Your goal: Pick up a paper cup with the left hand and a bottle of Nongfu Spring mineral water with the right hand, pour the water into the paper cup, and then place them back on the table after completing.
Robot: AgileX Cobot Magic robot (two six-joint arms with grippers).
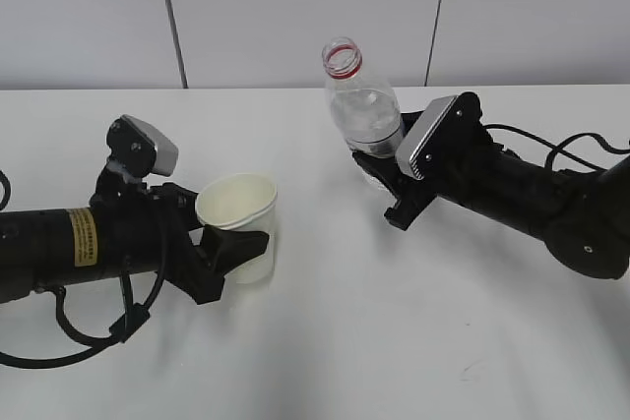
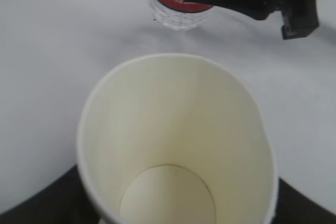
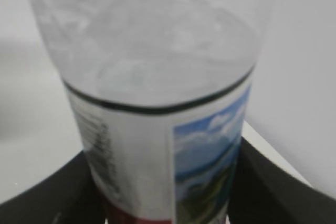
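Exterior view: left hand (image 1: 231, 243) clamps the paper cup (image 1: 239, 226) at centre-left; right hand (image 1: 379, 169) clamps the uncapped bottle (image 1: 360, 105) upper centre. Both gripped, cup empty; next, tilt the bottle's mouth over the cup.

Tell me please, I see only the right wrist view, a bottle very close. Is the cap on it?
Observer: No. In the exterior view the bottle has an open neck with only a red ring, and the right hand grips it at the label.
Operator: Where is the paper cup?
Observer: To the left of the bottle, apart from it. The left hand has its fingers around the paper cup.
Operator: Is there already water in the cup?
Observer: No. The left wrist view looks into the cup, and its bottom is dry.
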